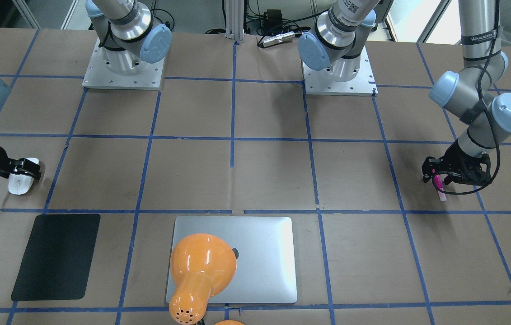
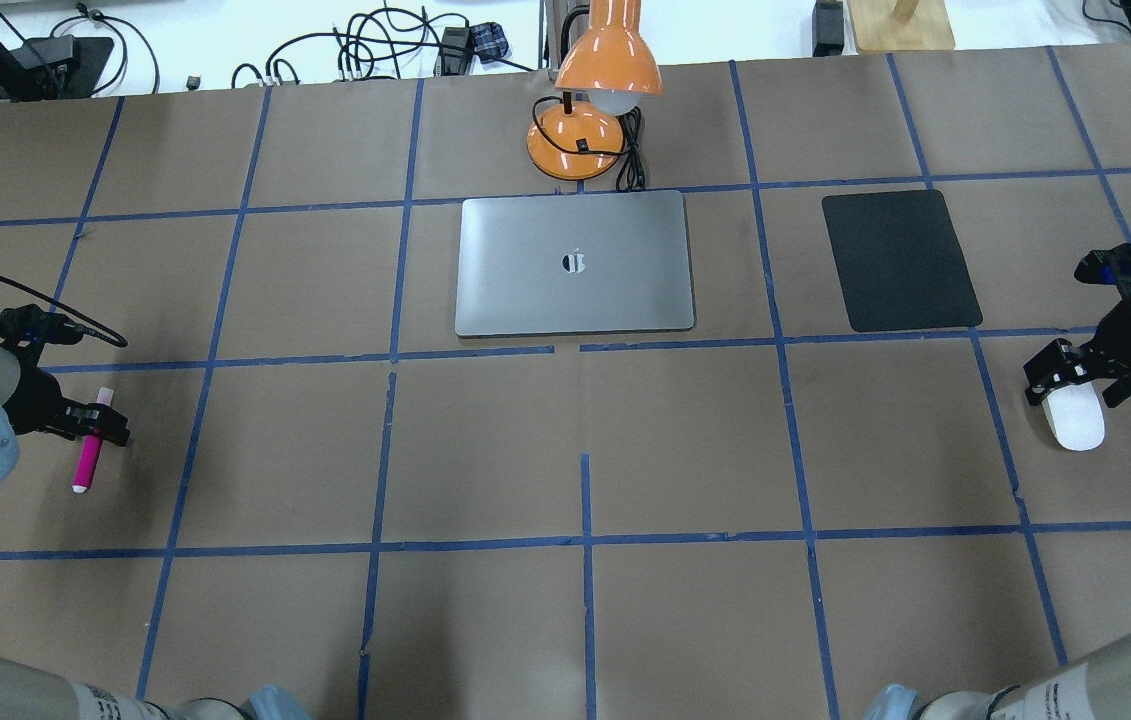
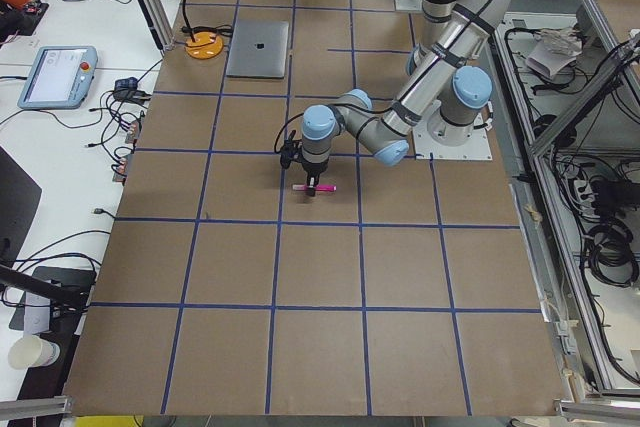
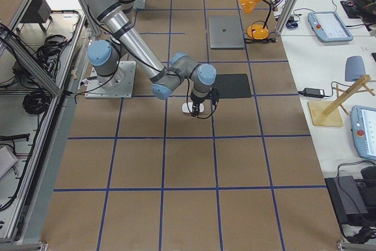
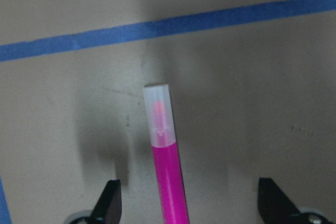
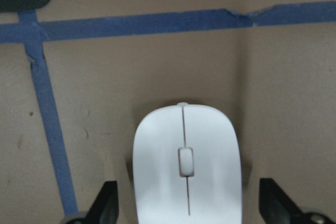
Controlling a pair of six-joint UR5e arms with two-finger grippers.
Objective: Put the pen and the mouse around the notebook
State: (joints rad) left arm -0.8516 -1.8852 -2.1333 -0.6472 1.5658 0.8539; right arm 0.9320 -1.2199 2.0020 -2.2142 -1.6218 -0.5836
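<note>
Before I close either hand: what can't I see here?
Pen: its uncapped end is cut off by the left wrist view's bottom edge.
Mouse: its rear is cut off by the right wrist view's bottom edge; in the front-facing view the right hand covers part of it.
Notebook: in the front-facing view the orange lamp hides part of the lid and most of its logo.

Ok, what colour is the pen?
The pen is magenta-pink with a whitish-clear end; left wrist view shows it best.

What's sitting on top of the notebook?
Nothing: overhead, the notebook lid is bare. The lamp stands beyond it; from the front its shade hides part of the lid.
</note>
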